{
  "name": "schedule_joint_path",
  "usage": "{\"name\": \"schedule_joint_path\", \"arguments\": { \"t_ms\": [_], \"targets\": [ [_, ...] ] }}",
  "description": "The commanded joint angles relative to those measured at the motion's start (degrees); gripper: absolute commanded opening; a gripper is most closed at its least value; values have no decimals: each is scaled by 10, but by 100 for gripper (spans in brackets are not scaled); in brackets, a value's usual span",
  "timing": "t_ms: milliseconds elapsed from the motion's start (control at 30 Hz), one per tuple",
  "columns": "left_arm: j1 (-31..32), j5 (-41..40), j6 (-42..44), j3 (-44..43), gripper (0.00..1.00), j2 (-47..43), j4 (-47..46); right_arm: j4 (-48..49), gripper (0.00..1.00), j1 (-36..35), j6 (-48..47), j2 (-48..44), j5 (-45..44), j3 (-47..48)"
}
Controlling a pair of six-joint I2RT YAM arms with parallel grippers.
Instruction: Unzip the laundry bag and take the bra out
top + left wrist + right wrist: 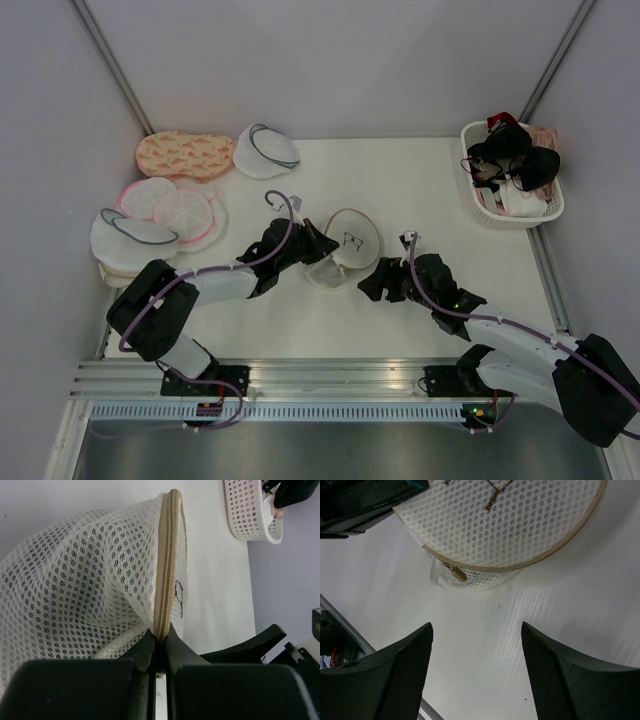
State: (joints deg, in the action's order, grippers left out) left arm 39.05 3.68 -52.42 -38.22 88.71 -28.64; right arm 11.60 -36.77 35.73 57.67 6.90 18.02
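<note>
Laundry bag (350, 240): middle of bench (430, 200), tipped up on its edge, between the two arms.
Left gripper (160, 637): pressed together, pinching the tan zipper rim (167, 555).
Right gripper (476, 627): spread, empty, near the zipper pull (456, 573) but apart from it.
Zip: looks closed where visible; unzipping judged barely begun.
Bra: not made out through the mesh; removal outstanding.

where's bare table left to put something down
Free: white table's far middle, between the grey-rimmed white pouch and white plastic basket; the near strip along the aluminium rail. Crowded: the left pouch pile, and the centre, where left fingers pinch the tan-rimmed mesh laundry bag.
</note>
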Motion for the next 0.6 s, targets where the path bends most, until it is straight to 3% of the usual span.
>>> {"name": "schedule_joint_path", "arguments": {
  "t_ms": [0,200,567],
  "targets": [
    [13,-26,-48,3,2,-36,-4,59,76,-24,-8,17,-32,42],
    [18,-28,-148,31,2,-65,3,75,59,-58,-17,37,-79,56],
    [17,-8,-263,60,2,-73,-2,104,56,-74,-30,68,-113,58]
  ]
}}
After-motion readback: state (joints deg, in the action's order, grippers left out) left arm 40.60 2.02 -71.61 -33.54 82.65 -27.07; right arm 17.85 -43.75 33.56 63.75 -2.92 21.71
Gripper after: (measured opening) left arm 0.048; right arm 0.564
